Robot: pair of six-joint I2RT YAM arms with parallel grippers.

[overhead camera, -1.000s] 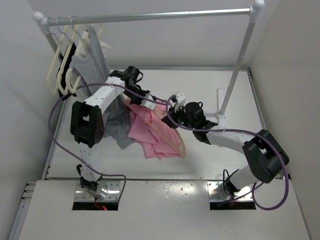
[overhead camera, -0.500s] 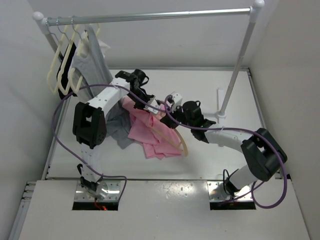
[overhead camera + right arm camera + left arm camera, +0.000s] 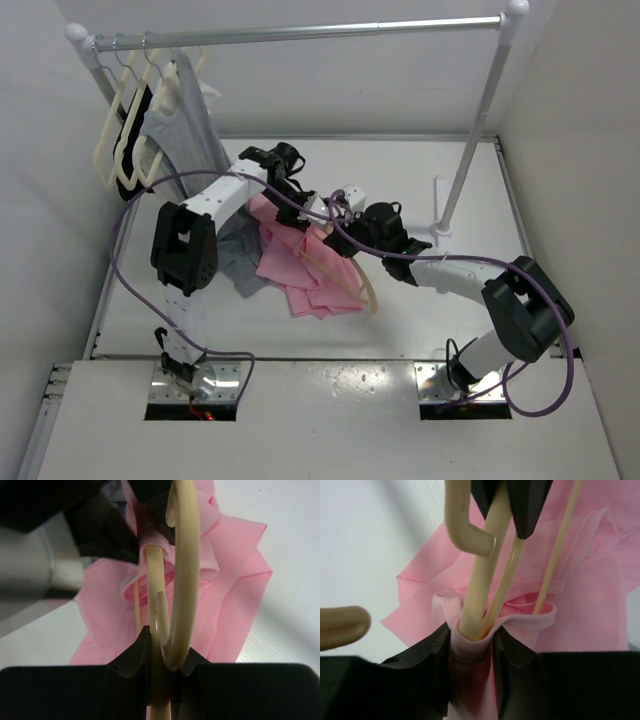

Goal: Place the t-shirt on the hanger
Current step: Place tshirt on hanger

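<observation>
The light pink, thin-fabric short-sleeved t-shirt [image 3: 300, 270] lies bunched in a heap near the middle of the white tabletop [image 3: 250, 335], its collar lifted off the surface between the two arms. The peach-tan plastic hanger [image 3: 368, 290], with its curved hook and thin open frame, slants across the t-shirt. Its neck comes up through the collar opening, and one rounded shoulder end sticks out past the fabric toward the near right.

In the left wrist view the collar rim wraps around the hanger's neck and thin bars. The left claw [image 3: 470, 645] has its dark fingers [image 3: 432, 680] partly apart on either side of that collar bunch, touching the pink fabric. I cannot tell whether they are actually pinching it.

The right claw [image 3: 162, 645] faces it from the other side. Its fingers [image 3: 127, 660] are closed tightly on the hanger just below the hook, which loops up in front of its camera.

To the left of the t-shirt, a grey sleeveless garment [image 3: 190, 130] hangs from a metal rail [image 3: 300, 33] that spans the back, and its lower part reaches down beside the pink heap. Several paler cream-white hangers [image 3: 125, 150] hang at the rail's left end. Purple cables [image 3: 115, 270] loop along both arms.
</observation>
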